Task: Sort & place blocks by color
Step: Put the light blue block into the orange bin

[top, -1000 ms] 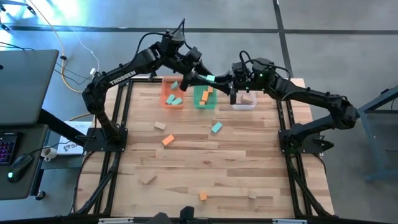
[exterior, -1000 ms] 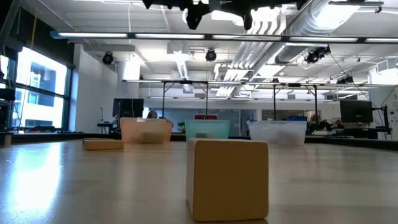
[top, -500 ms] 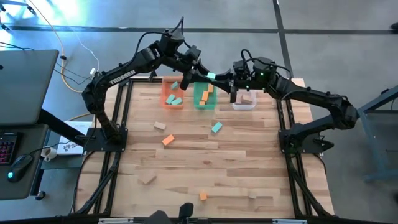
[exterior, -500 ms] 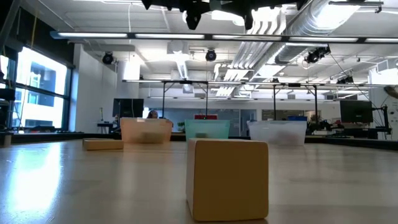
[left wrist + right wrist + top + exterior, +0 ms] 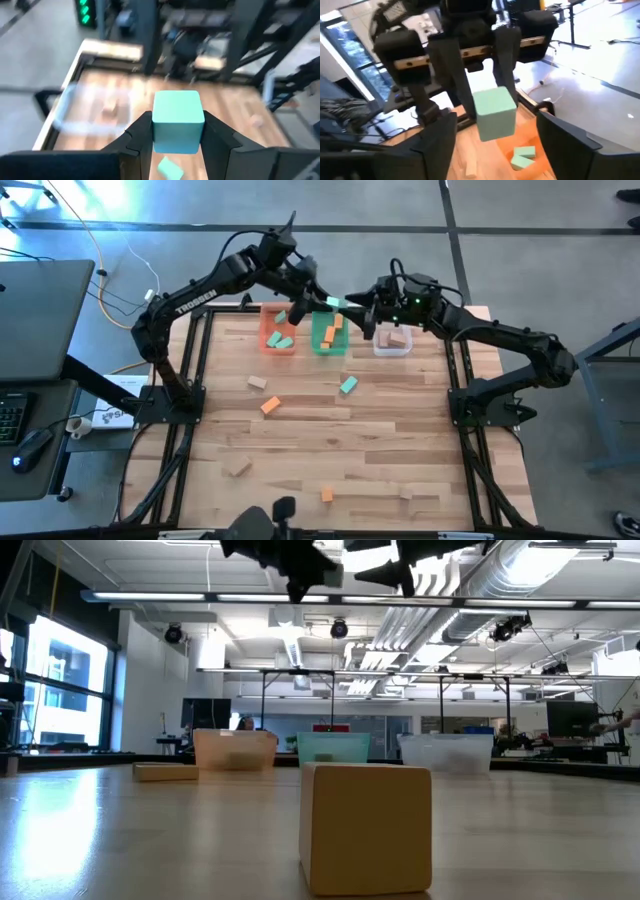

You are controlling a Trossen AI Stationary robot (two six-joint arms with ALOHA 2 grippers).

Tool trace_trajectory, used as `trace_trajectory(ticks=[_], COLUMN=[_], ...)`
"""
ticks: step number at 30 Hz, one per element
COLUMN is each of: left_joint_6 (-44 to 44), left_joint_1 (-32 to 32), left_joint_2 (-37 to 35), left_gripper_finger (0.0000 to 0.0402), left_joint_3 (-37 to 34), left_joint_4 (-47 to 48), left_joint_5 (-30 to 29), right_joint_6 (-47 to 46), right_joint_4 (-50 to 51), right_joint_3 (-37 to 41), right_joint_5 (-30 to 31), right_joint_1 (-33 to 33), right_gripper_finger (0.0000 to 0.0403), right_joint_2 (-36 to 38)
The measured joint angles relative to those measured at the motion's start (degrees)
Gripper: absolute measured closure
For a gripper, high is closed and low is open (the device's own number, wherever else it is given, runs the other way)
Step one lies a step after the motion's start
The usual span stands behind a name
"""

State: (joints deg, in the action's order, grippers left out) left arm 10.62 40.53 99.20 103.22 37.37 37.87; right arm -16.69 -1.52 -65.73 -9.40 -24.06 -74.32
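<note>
The left gripper [image 5: 177, 131] pinches a teal block [image 5: 178, 120] in the air above the far trays, and the right gripper [image 5: 495, 135], fingers spread wide on either side of that same block, has let it go: a hand-over, by the look of it. To finish it well, the right arm should draw straight back until its fingers are clear of the block's sides, and only then should the left arm carry the block down over the orange tray and release it low, so it does not bounce out. The orange tray [image 5: 268, 340] holds what seem to be teal pieces (the overhead view is too small to be sure), so aim matters.

Other blocks lie scattered on the pale wooden desk [image 5: 330, 455], among them a tan block [image 5: 366, 828] close to the low camera. A clear tray [image 5: 392, 347] sits to the right. Behind is an open workshop with ceiling ducts, strip lights and windows on the left.
</note>
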Motion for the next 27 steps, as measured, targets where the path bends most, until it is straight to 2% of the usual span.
trace_trajectory(ticks=[8, 13, 27], left_joint_6=[6.08, 6.11, 0.57], left_joint_1=[2.31, 4.00, 9.70], left_joint_2=[0.37, 2.73, 3.23], left_gripper_finger=[0.0300, 0.0300, 0.0300], left_joint_3=[-0.04, -0.60, -17.10], left_joint_4=[14.80, 20.89, 13.35], left_joint_5=[-15.93, -22.27, -23.74], right_joint_6=[0.09, 0.18, 0.20], right_joint_4=[1.09, 2.24, 3.09], right_joint_3=[0.00, 0.00, 0.00], right_joint_5=[0.21, 0.21, 0.21], right_joint_1=[-0.32, -0.30, -0.30], right_gripper_finger=[0.0127, 0.0127, 0.0126], right_joint_2=[0.00, 0.00, 0.00])
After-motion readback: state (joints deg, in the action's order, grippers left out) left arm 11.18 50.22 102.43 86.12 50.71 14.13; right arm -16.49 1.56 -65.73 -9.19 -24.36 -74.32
